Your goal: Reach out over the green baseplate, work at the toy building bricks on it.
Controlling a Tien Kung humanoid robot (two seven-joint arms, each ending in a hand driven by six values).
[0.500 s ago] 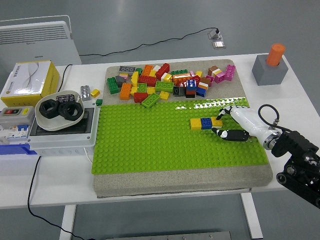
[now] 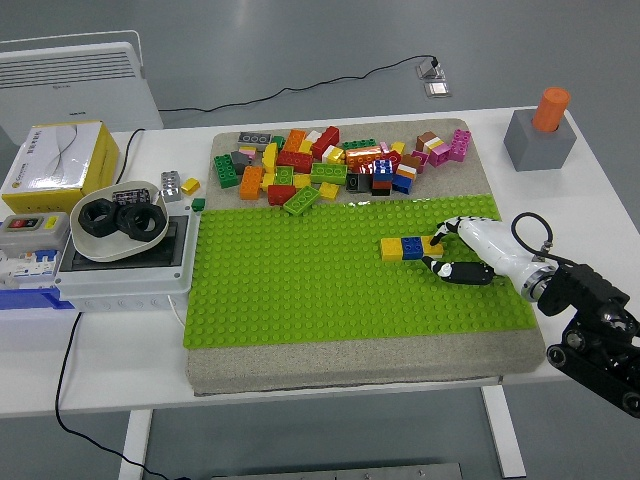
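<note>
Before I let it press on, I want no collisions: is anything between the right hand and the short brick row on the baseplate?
Nothing visible. The right hand is already at the right end of the brick row. The loose brick pile lies farther back.
</note>
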